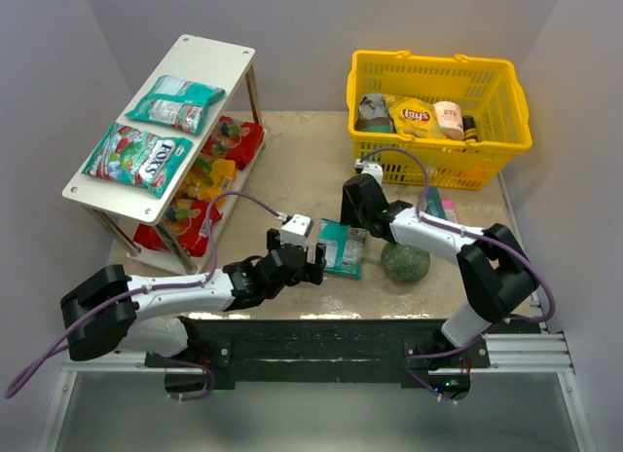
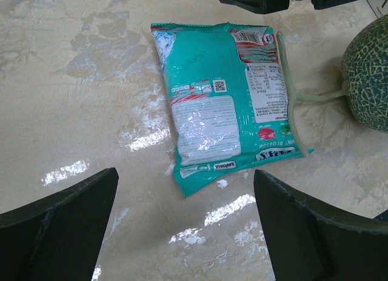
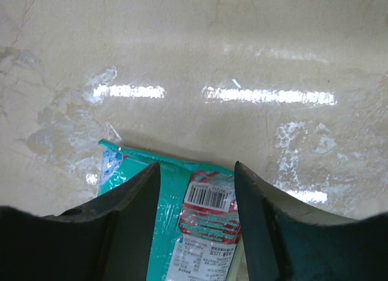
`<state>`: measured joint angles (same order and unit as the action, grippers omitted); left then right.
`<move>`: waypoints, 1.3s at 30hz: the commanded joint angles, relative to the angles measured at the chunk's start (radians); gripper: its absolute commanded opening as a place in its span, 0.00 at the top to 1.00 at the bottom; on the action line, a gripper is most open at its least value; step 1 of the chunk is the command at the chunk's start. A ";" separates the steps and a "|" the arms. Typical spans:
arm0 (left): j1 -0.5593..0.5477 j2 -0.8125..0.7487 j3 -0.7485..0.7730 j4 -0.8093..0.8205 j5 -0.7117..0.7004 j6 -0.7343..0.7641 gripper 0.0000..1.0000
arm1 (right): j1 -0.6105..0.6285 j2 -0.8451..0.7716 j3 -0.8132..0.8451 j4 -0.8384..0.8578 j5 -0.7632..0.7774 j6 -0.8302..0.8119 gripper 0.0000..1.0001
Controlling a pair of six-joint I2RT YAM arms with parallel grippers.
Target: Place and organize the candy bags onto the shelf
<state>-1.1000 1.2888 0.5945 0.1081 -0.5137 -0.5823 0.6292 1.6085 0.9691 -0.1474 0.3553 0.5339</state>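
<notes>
Teal bag (image 2: 227,105) lies flat on table (image 2: 79,111), print side down, just left of green ball (image 2: 370,75), well apart from shelf (image 1: 209,57). Left gripper (image 1: 316,267) hangs at bag's near end, jaws spread wide, holding nothing. Right gripper (image 3: 197,172) sits over bag's far edge, jaws apart, not pinching. Shelf top holds second teal bag (image 1: 175,103) and Fox's bag (image 1: 136,158); red and yellow bags (image 1: 219,160) below.

Teal candy bag (image 1: 343,247) lies on the table (image 1: 302,174) between left claw (image 1: 315,264) and right claw (image 1: 348,214).
</notes>
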 commanded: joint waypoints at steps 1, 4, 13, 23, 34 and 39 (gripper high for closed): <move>0.002 -0.039 0.016 0.012 -0.045 0.009 0.01 | 0.001 -0.105 -0.006 -0.089 -0.035 0.076 0.47; 0.002 -0.060 -0.001 0.007 -0.046 0.004 0.01 | 0.000 -0.205 -0.095 -0.090 -0.116 0.100 0.47; 0.002 -0.155 -0.009 -0.048 -0.046 0.012 0.00 | 0.001 -0.516 -0.222 -0.320 -0.338 0.158 0.44; 0.009 -0.046 0.045 0.079 -0.083 0.088 0.00 | 0.001 -0.708 -0.352 -0.512 -0.411 0.392 0.43; 0.065 0.280 0.264 0.140 -0.022 0.142 0.01 | -0.002 -0.751 -0.418 -0.583 0.068 0.564 0.43; 0.077 0.375 0.307 0.127 -0.006 0.168 0.00 | -0.003 -0.622 -0.408 -0.457 0.165 0.561 0.43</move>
<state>-1.0348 1.6104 0.8516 0.2001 -0.5232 -0.4538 0.6285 0.9199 0.5507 -0.7235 0.3614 1.0584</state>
